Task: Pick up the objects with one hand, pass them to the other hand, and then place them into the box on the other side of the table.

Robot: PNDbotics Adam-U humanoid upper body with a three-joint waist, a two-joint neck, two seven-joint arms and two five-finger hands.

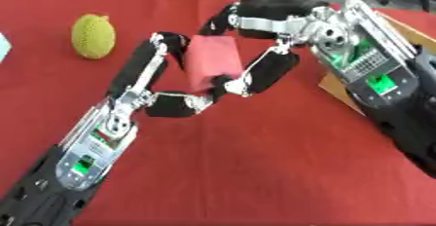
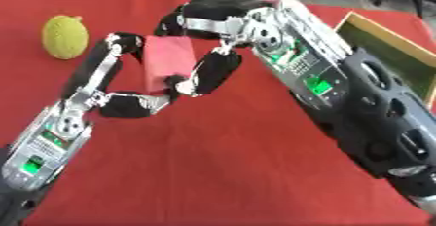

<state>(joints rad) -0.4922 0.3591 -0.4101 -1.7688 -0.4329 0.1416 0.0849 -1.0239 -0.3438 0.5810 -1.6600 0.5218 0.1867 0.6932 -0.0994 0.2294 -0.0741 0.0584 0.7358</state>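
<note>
While both hands meet over the red tablecloth (image 1: 255, 171), a pink block (image 1: 211, 59) sits upright between them, above the cloth near the table's middle. The left hand (image 1: 162, 81) curls a finger over the block's top left edge and its thumb under the bottom. The right hand (image 1: 268, 40) curls round it from the other side. A yellow-green bumpy fruit (image 1: 93, 36) lies well apart at the left. A wooden box (image 2: 383, 40) stands at the right edge.
</note>
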